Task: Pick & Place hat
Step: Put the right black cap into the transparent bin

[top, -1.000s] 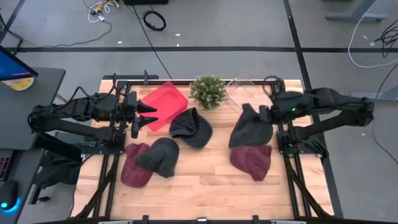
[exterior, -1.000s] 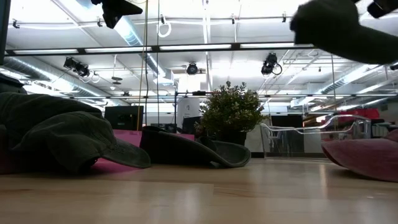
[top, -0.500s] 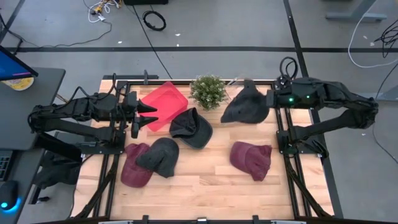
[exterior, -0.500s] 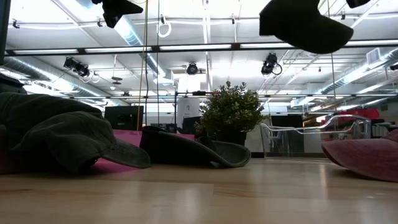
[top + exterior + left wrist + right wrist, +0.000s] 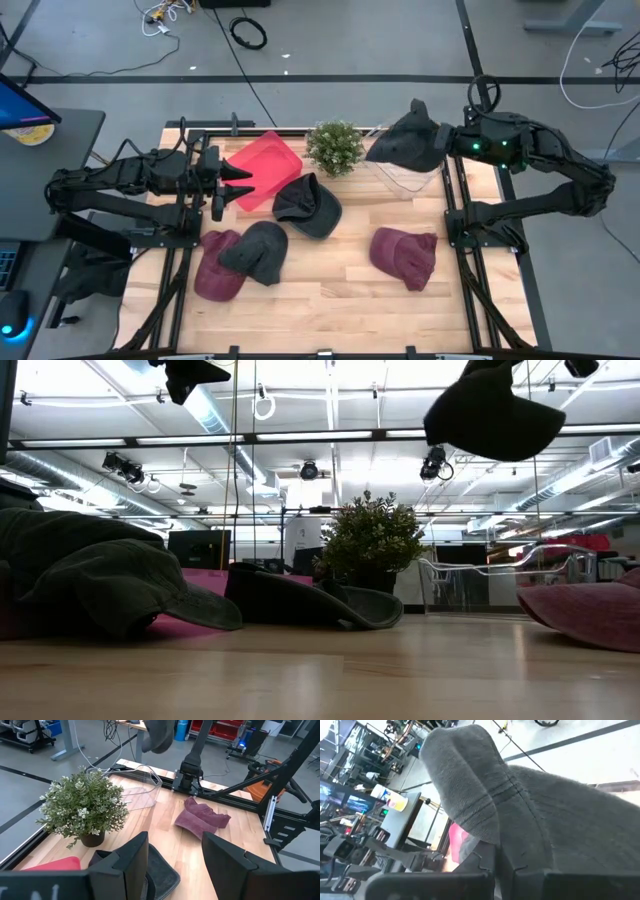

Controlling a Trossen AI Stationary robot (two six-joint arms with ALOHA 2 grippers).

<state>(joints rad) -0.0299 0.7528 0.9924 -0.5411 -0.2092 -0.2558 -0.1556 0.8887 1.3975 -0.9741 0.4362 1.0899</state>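
Note:
A dark grey hat (image 5: 405, 145) hangs in the air over the clear plastic bin (image 5: 405, 180) at the table's far right; the low view shows the hat (image 5: 495, 420) high up. My right gripper (image 5: 445, 148) is shut on it. The hat (image 5: 520, 795) fills the right wrist view. My left gripper (image 5: 240, 182) waits open beside the red tray (image 5: 262, 168) at the table's left, touching nothing. From there the hat (image 5: 160, 735) shows far off. My right gripper pinches a bunched fold of the hat's cloth (image 5: 495, 837) between its two fingers. It comes level from the table's right. The hat is lifted clear of the table and juts toward the left, drooping over the clear bin.
On the table lie a dark grey hat (image 5: 308, 205), a grey-green hat (image 5: 258, 250) partly on a maroon hat (image 5: 215, 275), and another maroon hat (image 5: 405, 255) at the right. A potted plant (image 5: 335, 147) stands at the far edge, between tray and bin.
My right gripper has moved up and toward the far edge, still shut on the dark grey hat. The hat has gone from above the right maroon hat to above the clear bin, turning as the wrist swung round.

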